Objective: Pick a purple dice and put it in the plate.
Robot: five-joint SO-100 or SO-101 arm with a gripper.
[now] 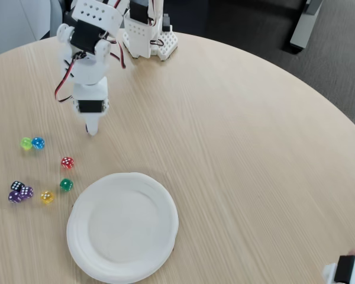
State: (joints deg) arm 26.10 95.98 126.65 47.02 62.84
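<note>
Pincer: your gripper [92, 130] hangs over the bare table [242, 136], tip pointing down, jaws looking closed on something small.
Purple dice: two of them [26, 191] and [14, 197] sit well down-left of your pincer, touching a near-black die [16, 186].
Plate [123, 226]: below and a little right of your pincer, nothing in it.
Red die [67, 162]: the nearest one, just down-left of the tip.
Green die [66, 184], yellow die [47, 197]: between pincer and plate rim, to the left.
Blue die [38, 142], lime die [26, 143]: left of your pincer, side by side.
</note>
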